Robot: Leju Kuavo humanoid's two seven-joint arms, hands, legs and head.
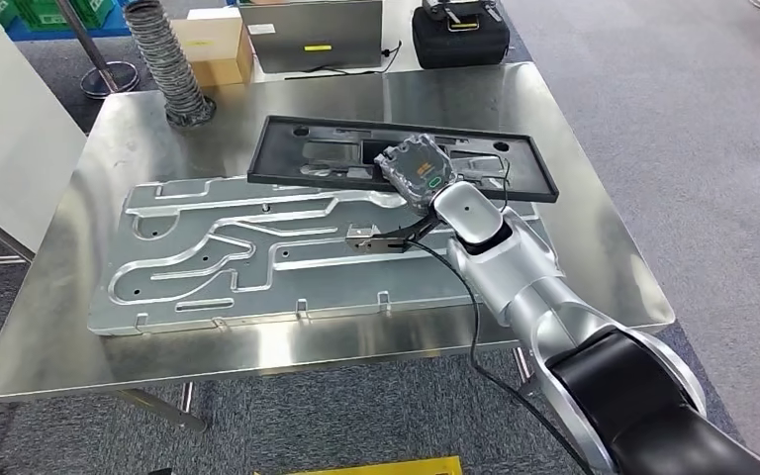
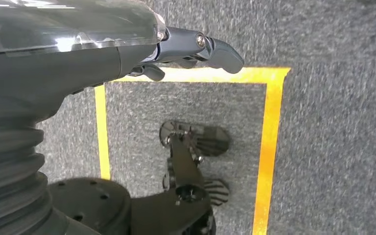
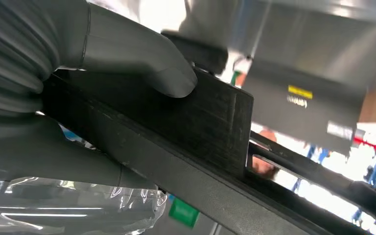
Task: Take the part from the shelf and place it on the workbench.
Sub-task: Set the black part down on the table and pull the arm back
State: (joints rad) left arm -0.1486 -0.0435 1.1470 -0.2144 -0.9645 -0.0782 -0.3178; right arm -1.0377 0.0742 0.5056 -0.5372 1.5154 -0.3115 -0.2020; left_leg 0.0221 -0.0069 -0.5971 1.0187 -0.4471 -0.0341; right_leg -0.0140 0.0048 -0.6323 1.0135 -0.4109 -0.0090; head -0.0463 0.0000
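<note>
Head view: right hand (image 1: 418,171) at frame centre, gripping black part (image 1: 396,156), held tilted over steel desk (image 1: 574,198). Left hand (image 2: 186,51) empty, fingers loosely apart above floor.

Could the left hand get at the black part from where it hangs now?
Probably not. The left hand hangs low over the carpet floor, while the black part is up over the workbench, gripped by the right hand.
</note>
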